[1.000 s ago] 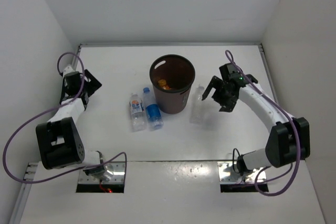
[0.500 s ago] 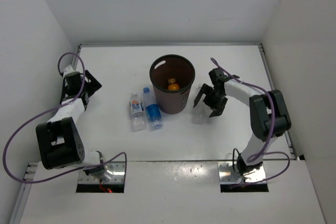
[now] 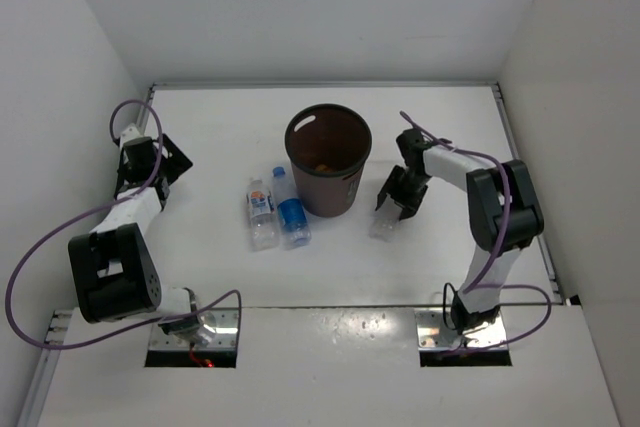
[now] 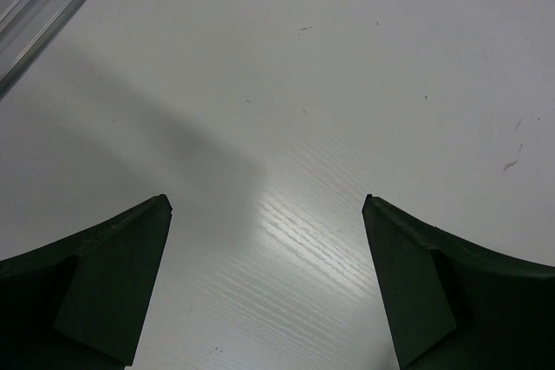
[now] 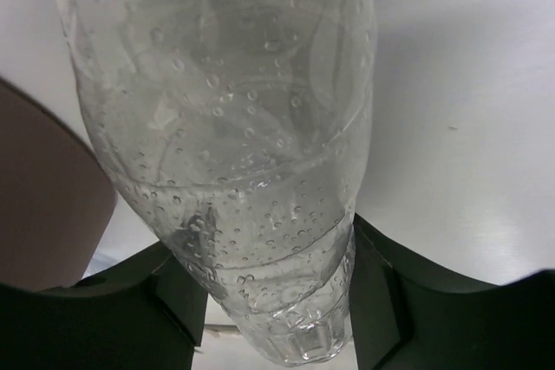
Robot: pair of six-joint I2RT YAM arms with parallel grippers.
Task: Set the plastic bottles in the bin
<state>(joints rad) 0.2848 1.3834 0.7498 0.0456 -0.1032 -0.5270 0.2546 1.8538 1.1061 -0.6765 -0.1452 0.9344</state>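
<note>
Gripping the plain clear bottle point(image 5: 234, 153) with the right gripper point(image 3: 398, 199), jaws clenched on its body, just right of the bin point(image 3: 335, 195). Holding the left gripper point(image 4: 269, 288) spread wide over bare table, far left. Leaving the white-blue-labelled bottle point(image 3: 261, 215) and the blue-capped bottle point(image 3: 291, 212) lying left of the bin. Possibly glimpsing the orange bottle point(image 3: 322, 161) inside, too dim to confirm. Cropping the clear bottle's far end in the wrist view.
</note>
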